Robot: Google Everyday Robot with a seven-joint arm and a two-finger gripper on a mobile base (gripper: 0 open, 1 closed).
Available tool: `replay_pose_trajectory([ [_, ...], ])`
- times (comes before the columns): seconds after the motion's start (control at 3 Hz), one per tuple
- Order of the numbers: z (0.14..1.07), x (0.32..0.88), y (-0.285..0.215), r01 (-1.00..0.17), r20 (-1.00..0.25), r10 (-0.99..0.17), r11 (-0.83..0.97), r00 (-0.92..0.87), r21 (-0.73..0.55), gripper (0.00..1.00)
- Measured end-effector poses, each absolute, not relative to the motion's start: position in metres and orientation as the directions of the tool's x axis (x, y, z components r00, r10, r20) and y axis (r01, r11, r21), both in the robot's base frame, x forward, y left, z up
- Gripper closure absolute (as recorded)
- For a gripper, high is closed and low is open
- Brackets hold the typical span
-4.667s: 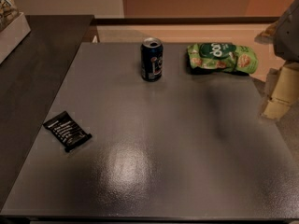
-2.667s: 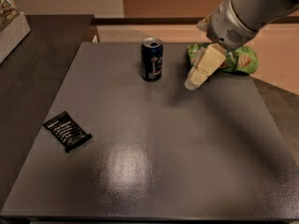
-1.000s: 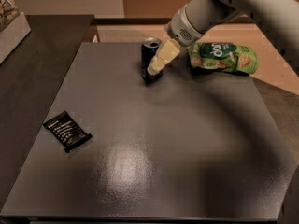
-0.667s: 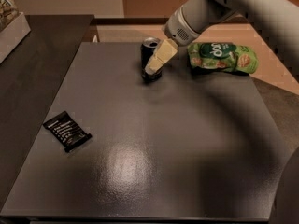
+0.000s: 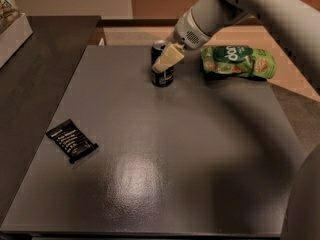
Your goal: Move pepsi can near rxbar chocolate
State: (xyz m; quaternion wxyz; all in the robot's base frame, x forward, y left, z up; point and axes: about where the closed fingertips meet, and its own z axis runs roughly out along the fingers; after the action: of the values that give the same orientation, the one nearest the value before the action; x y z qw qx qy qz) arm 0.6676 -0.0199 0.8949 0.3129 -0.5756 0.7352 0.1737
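The pepsi can is dark blue with a silver top. It stands upright at the far middle of the grey table. My gripper reaches in from the upper right and sits right at the can's upper part, covering its right side. The can rests on the table. The rxbar chocolate is a flat black wrapped bar with white text. It lies near the table's left edge, far from the can and closer to the camera.
A green crinkled snack bag lies to the right of the can at the far right of the table. My arm crosses above it. A dark counter runs along the left, with a white box at the far left.
My gripper has swung from the right side of the table leftward to the can and is closing onto it. The can, bar and bag have not moved.
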Motion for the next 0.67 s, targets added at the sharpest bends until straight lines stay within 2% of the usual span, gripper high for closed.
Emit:
replay_pose_trajectory([
  [0.67,0.911,0.642,-0.017,-0.971,-0.672,-0.737,0.206,-0.072,-0.121,0.87],
])
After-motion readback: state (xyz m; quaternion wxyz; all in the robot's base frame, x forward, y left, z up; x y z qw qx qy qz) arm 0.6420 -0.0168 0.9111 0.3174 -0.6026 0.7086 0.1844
